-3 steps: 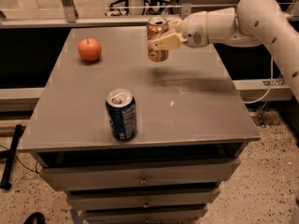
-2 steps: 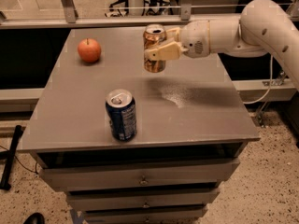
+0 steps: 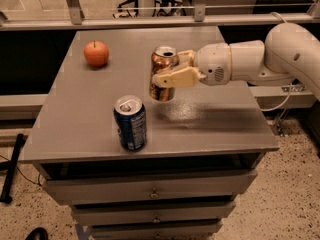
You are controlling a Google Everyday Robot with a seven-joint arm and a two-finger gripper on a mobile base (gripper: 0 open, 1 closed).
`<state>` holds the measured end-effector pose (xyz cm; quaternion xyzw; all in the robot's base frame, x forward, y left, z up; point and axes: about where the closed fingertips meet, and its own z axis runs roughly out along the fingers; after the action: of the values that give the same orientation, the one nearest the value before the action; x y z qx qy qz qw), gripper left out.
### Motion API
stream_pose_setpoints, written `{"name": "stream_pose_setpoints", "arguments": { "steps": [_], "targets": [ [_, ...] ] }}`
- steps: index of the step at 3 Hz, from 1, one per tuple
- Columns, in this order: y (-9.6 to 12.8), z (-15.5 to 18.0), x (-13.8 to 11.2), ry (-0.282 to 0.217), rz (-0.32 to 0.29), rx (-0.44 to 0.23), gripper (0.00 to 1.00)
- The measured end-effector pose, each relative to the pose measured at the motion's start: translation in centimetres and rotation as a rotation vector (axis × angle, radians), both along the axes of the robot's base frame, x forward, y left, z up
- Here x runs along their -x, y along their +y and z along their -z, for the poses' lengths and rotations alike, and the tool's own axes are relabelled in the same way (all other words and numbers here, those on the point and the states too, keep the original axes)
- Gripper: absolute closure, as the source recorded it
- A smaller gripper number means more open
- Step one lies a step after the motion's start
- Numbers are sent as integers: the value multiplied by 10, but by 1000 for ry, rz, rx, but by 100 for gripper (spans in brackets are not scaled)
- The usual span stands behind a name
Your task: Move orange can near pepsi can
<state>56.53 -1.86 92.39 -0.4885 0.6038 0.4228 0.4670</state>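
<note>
So the gripper (image 3: 168, 69) is clamped on the orange can (image 3: 163, 74), one tan finger (image 3: 175, 77) wrapped across the front of it and the other tucked behind near the silver top. The can looks roughly upright and seems to be hanging just off the tabletop (image 3: 220, 119), about over the middle of it, with a dark smudge of shadow on the surface right below and a bit toward the right edge. Compared with a second ago, the whole thing has slid away from the back edge and come toward the front edge, drifting slightly toward the left side too, so the orange can is way closer to the pepsi can (image 3: 130, 123) now. It's not touching it though; there's a clear gap between them, with the orange can sitting back and to the right of the blue one. The pepsi can hasn't budged, it's standing upright near the front edge, a little left of centre. The apple (image 3: 96, 53) is also right where it was, up by the back-left corner, well apart from both cans. The white arm (image 3: 250, 59) reaches in from over the right edge, and it sits lower and further in across the table than before.
</note>
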Motion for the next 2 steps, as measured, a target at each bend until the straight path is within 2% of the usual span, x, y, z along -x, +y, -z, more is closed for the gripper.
{"name": "stream_pose_setpoints", "arguments": {
  "steps": [2],
  "targets": [
    [-6, 20, 46, 46, -108, -12, 100]
  ]
}}
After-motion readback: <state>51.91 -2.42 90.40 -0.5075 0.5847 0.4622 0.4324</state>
